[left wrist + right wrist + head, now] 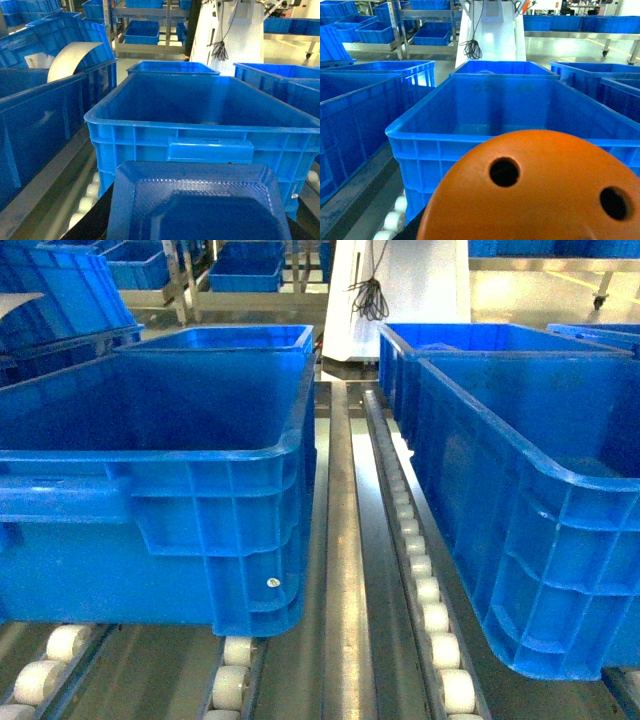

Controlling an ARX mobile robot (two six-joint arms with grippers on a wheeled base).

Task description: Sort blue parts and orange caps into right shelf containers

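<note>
Fingers hidden in all views, but both grippers most likely hold something: blue part (197, 205) fills left wrist view, orange cap (535, 192) right, before blue bins (560, 500).

Head view: four large blue bins (200, 470) on two roller tracks (425, 590). Wrist views: one blue part (195, 205), one orange cap (535, 195).
</note>
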